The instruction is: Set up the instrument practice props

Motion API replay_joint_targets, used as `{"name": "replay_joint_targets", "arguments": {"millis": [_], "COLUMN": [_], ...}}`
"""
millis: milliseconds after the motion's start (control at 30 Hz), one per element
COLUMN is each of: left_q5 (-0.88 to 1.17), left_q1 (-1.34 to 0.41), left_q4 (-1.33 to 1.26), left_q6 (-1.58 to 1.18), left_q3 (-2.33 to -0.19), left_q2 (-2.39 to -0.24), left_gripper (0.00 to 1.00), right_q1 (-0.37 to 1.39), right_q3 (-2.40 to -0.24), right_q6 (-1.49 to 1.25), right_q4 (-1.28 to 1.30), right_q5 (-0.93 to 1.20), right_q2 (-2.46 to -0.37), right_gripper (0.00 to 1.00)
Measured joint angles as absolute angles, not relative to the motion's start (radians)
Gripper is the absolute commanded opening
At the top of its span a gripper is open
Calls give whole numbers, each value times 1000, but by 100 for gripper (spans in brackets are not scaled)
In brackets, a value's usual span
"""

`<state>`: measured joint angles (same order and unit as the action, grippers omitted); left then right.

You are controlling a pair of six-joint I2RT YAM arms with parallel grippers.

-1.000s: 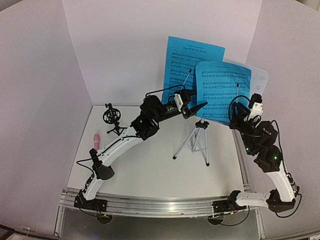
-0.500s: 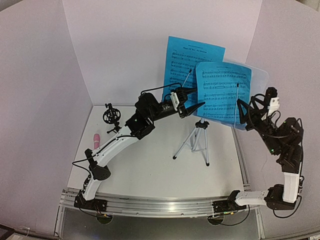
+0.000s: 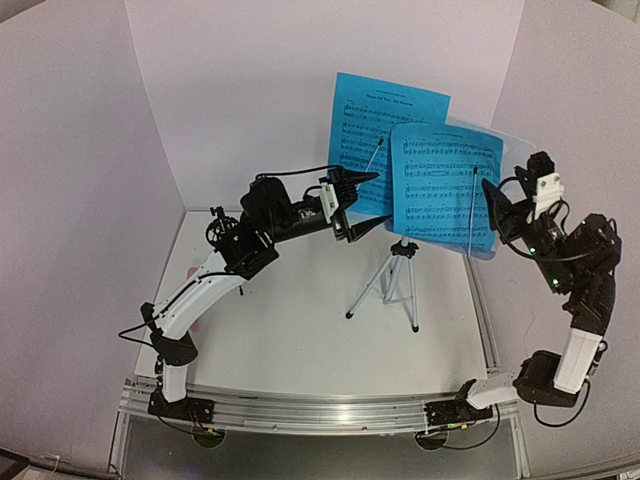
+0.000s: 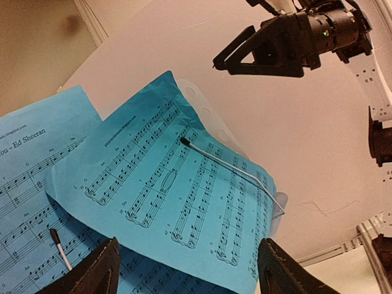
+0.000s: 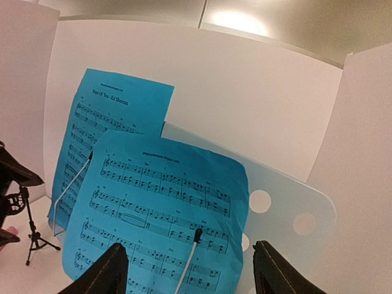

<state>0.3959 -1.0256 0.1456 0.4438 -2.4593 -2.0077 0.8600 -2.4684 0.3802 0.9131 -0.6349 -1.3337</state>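
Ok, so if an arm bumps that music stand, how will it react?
Probably tippy: the music stand carries a wide tray high on thin tripod legs with a small footprint. The front sheet-music page looks floppy, its edge curling, held by a thin wire retainer, so it might slip.

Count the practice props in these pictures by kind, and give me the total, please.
Music stand: 1
Blue sheet-music pages: 2
Black tripod mic mount: 1
Pink microphone, mostly hidden behind the left arm: 1
Total: 5
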Motion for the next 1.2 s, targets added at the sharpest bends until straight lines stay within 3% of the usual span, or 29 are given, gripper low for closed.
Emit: {"name": "replay_joint_targets", "arguments": {"millis": [200, 300, 633, 1200], "left_q5": [370, 350, 318, 322], "left_q1": [-1026, -1026, -1026, -1025], "left_q4": [303, 374, 537, 584], "left_q6": [482, 506, 535, 551], "left_q3": [-2402, -2376, -2375, -2315], "left_q2": [-1887, -1829, -1766, -1725], "left_gripper": [82, 83, 84, 84], "right_q1": [860, 860, 860, 852], "right_q3": [-2557, -2588, -2494, -2399], "right_q6": [501, 548, 603, 680], "right_q4": [912, 909, 836, 681], "right_q5": [-647, -645, -693, -795], "right_q2": [-1442, -1466, -1376, -1430], "right_gripper": [85, 88, 89, 86]}}
